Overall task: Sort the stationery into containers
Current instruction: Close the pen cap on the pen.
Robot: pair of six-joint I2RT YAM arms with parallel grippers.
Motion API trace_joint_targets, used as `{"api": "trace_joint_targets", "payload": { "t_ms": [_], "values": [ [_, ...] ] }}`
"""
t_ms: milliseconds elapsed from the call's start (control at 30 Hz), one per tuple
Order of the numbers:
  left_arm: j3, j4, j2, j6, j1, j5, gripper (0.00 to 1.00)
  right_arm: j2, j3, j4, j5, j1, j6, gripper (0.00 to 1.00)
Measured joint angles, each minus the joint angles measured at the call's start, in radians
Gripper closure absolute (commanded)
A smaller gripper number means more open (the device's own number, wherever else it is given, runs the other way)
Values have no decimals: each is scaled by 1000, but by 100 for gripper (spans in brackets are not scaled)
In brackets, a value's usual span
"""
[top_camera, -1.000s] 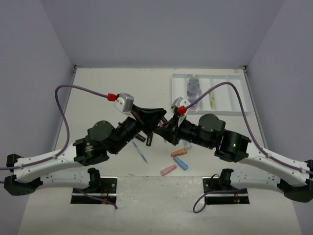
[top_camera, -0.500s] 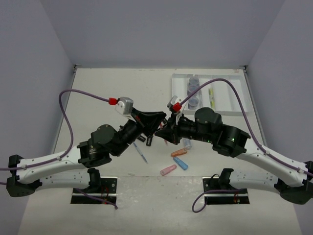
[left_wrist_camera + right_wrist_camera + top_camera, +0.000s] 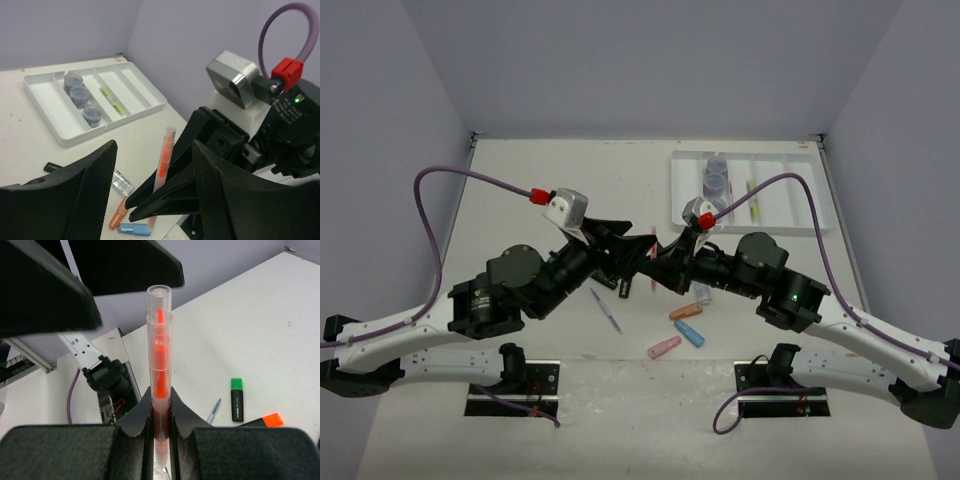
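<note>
My right gripper (image 3: 161, 400) is shut on an orange pen (image 3: 160, 365) with a clear barrel, held upright above the table middle. My left gripper (image 3: 154, 150) stands open, its fingers on either side of that pen (image 3: 163, 165) and apart from it. In the top view the two grippers meet nose to nose: left (image 3: 638, 250), right (image 3: 658, 265). The white divided tray (image 3: 790, 195) at the back right holds three grey-blue jars (image 3: 715, 180) in one compartment and a yellow-green pen (image 3: 754, 200) in another.
On the table below lie a blue pen (image 3: 605, 310), black highlighters (image 3: 623, 287), a small bottle (image 3: 702, 293), and orange (image 3: 686, 312), blue (image 3: 689, 333) and pink (image 3: 664, 347) capsule pieces. A green-capped highlighter (image 3: 236, 399) shows in the right wrist view.
My left gripper has opened and let go of the orange pen, which stays in the right gripper. Both arms shifted slightly; the left elbow moved left.
</note>
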Motion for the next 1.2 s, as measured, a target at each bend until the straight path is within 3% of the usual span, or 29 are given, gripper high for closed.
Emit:
{"api": "trace_joint_targets", "payload": {
  "t_ms": [200, 467, 533, 733, 800, 967, 1200],
  "values": [
    [39, 8, 2, 40, 0, -9, 53, 2, -2, 9, -5, 0, 7, 100],
    [43, 15, 40, 82, 0, -13, 55, 4, -2, 9, -27, 19, 7, 100],
    [43, 17, 50, 90, 0, -11, 59, 4, -2, 7, -31, 25, 7, 100],
    [43, 29, 57, 107, 0, 1, 89, 18, -2, -5, -31, 33, 6, 100],
    [42, 33, 57, 107, 0, 15, 94, 18, -2, -9, -29, 34, 7, 100],
    [16, 64, 48, 99, 2, 37, 100, 13, -2, -23, 1, 36, 10, 100],
    [-63, 104, 40, 54, 0, 106, 100, 14, 24, -54, 58, 39, 12, 100]
  ]
}}
